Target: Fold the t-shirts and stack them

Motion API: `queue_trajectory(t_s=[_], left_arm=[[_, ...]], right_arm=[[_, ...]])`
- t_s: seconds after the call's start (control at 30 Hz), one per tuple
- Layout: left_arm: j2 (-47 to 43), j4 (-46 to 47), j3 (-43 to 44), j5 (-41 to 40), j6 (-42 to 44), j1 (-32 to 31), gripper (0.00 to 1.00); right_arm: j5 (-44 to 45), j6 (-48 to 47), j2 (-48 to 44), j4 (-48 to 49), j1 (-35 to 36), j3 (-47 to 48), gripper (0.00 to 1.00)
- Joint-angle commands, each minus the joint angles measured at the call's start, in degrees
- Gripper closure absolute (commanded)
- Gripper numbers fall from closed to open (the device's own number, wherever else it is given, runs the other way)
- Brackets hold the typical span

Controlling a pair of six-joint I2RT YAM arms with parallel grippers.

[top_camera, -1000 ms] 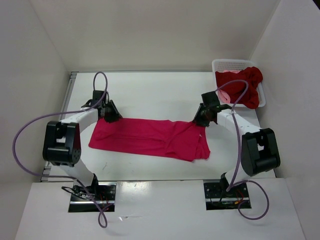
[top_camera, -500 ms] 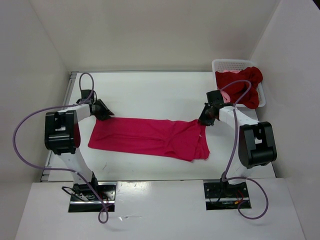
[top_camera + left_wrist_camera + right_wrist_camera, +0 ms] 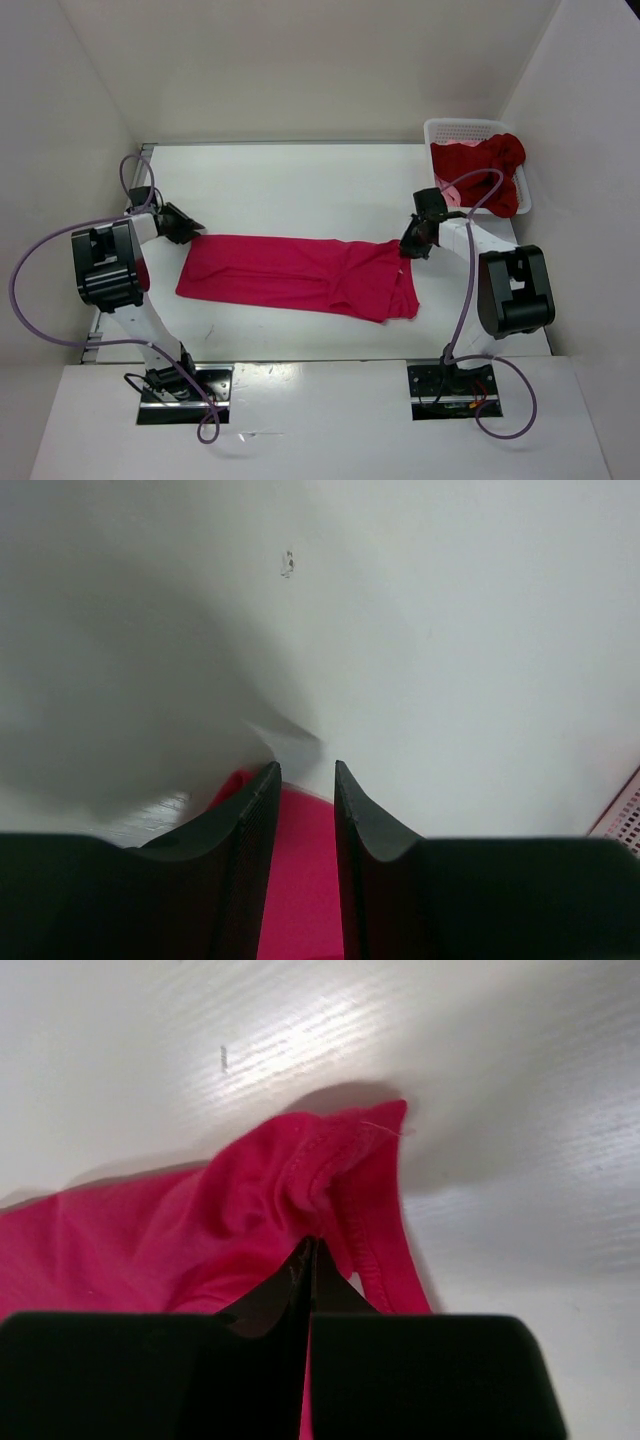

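Observation:
A bright magenta-pink t-shirt (image 3: 300,272) lies folded in a long strip across the middle of the table. My left gripper (image 3: 188,230) hovers low just off its far left corner. Its jaws (image 3: 305,770) are open a little, with pink cloth (image 3: 300,880) showing beneath the gap and nothing pinched. My right gripper (image 3: 407,248) sits at the shirt's far right corner. In the right wrist view it is shut (image 3: 308,1245) on a bunched fold of the magenta hem (image 3: 330,1160). A dark red t-shirt (image 3: 492,170) and a light salmon-pink one (image 3: 455,190) hang out of the basket.
The white mesh basket (image 3: 465,128) stands at the back right corner against the wall. White walls close in the table on the left, back and right. Purple cables loop off both arms.
My left gripper has slid left along the table, off the shirt's corner toward the left edge. The right gripper's jaws have closed on the shirt's right corner.

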Motion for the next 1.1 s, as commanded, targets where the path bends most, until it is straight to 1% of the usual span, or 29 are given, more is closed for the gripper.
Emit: queue_trajectory(t_s=[0.0, 0.1, 0.13, 0.2, 0.3, 0.33, 0.37, 0.4, 0.43, 0.47, 0.53, 0.57, 0.63, 0.7, 0.77, 0.83, 0.93, 1.07], left_arm=[[1.26, -1.81, -1.96, -3.07, 0.81, 0.46, 0.64], [-0.75, -1.81, -1.96, -2.29, 0.81, 1.07, 0.64], [-3.11, -1.81, -1.96, -1.42, 0.28, 1.07, 0.64], [-6.02, -1.81, -1.96, -1.41, 0.28, 1.07, 0.65], [-11.73, -3.65, -0.64, -4.92, 1.68, -2.87, 0.65], [-12.27, -3.65, -0.64, -5.45, 1.68, -4.27, 0.65], [-12.28, -3.65, -0.64, -5.97, 1.68, -7.77, 0.65], [-12.97, -3.65, -0.64, -6.59, 2.29, -9.72, 0.65], [-12.98, -4.35, -0.64, -7.73, 2.30, -11.65, 0.65], [-12.98, -4.36, -0.64, -7.74, 2.30, -14.98, 0.65], [-12.19, -3.66, -0.64, -7.74, 1.52, -17.11, 0.65], [-11.58, -3.65, -0.64, -7.13, 0.99, -18.51, 0.65], [-10.87, -2.17, -2.30, -5.55, 0.11, -19.22, 0.65], [-9.12, -1.63, -2.84, -5.54, -0.69, -19.23, 0.65], [-7.63, -2.24, -2.84, -6.68, 0.01, -18.53, 0.64], [-5.34, -1.64, -2.84, -5.20, 0.01, -15.90, 0.64], [-3.67, -1.63, -3.54, -4.57, 0.01, -12.12, 0.64], [-3.66, -1.11, -4.24, -3.26, 0.01, -8.07, 0.64]], right_arm=[[2.34, 0.77, -4.18, -0.58, -1.76, -1.53, 1.00], [1.72, 0.77, -6.55, -1.37, -2.29, -1.53, 1.00], [1.03, 0.77, -7.25, -1.37, -2.29, -1.53, 0.94], [1.02, 0.08, -8.75, -2.95, -2.29, -0.92, 0.92], [-0.38, -0.63, -9.46, -3.48, -2.29, -0.30, 0.73], [-1.26, -1.15, -9.46, -4.00, -2.29, 0.31, 0.70], [-2.22, -1.16, -9.46, -4.01, -2.29, 0.32, 0.70], [-3.71, -1.16, -9.46, -4.01, -2.29, 0.32, 0.72], [-3.73, -1.16, -9.46, -2.79, -2.29, 0.32, 0.79], [-5.12, -1.16, -8.93, -2.08, -1.77, 0.32, 0.83], [-6.36, -0.63, -7.36, -0.76, -0.72, 0.32, 0.88], [-6.97, -0.63, -6.13, -0.24, -0.19, 1.10, 0.92], [-6.98, -0.02, -1.74, 1.08, 1.04, 1.11, 0.94], [-6.98, 1.91, 0.64, 1.97, 1.04, 1.11, 0.99], [-4.00, 4.54, 1.27, 2.75, 0.35, -1.42, 0.99], [-2.77, 5.17, -1.36, 3.46, -0.88, -3.28, 0.99], [-2.24, 6.05, -2.07, 2.24, -3.52, -5.22, 0.99], [-2.23, 6.05, -2.86, 1.44, -5.54, -7.76, 0.99]])
